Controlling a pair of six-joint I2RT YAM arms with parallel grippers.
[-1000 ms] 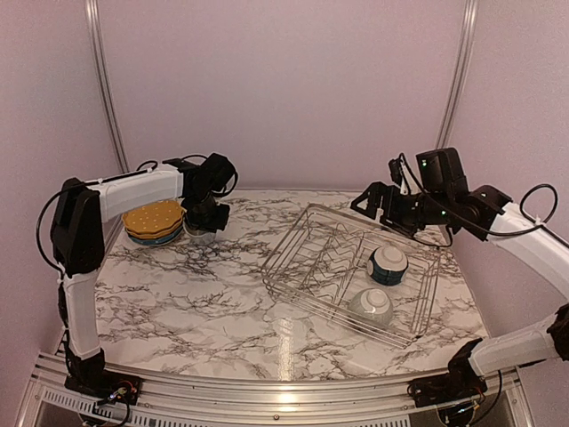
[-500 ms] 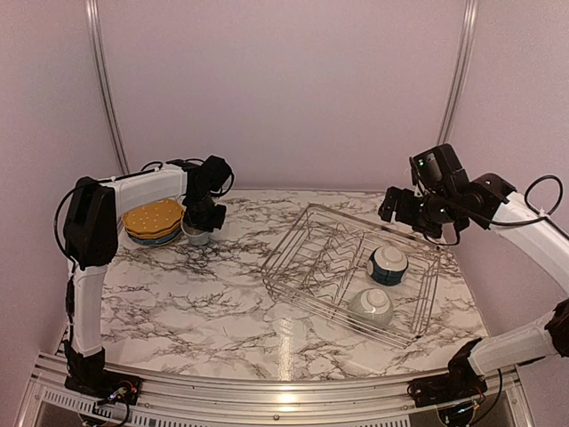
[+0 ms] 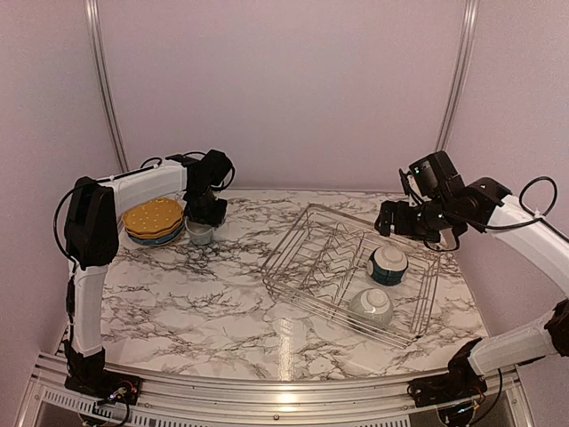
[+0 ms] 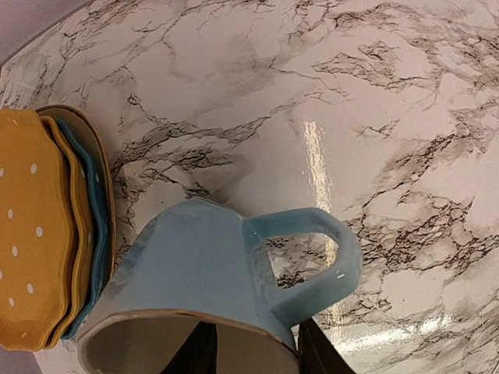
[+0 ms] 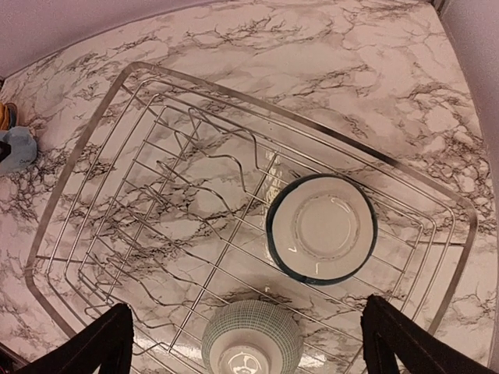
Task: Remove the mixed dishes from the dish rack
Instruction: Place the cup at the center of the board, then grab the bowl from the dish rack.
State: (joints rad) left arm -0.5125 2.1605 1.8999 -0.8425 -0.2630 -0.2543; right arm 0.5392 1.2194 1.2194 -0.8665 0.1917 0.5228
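— How much is unloaded?

— Most of it. Nearest me, the silver wire dish rack [image 3: 307, 258] on the glossy marble-patterned surface [image 3: 196, 302] still holds two small round ceramic bowls, both foot-up: a finely gridded bowl [image 3: 371, 305] and, behind it, a dark-banded white bowl [image 3: 388, 264]. My right pincer [image 3: 384, 219] hangs over them, fingers wide apart, empty.

— And the rest?

— Far left, a stack of plates [image 3: 153, 216] has scalloped yellow dotted ones over blue and cream. The glazed light blue mug [image 3: 199, 234] stands just beside it. My left pincer [image 3: 202, 222] straddles its rim — gripping or not, I can't tell.
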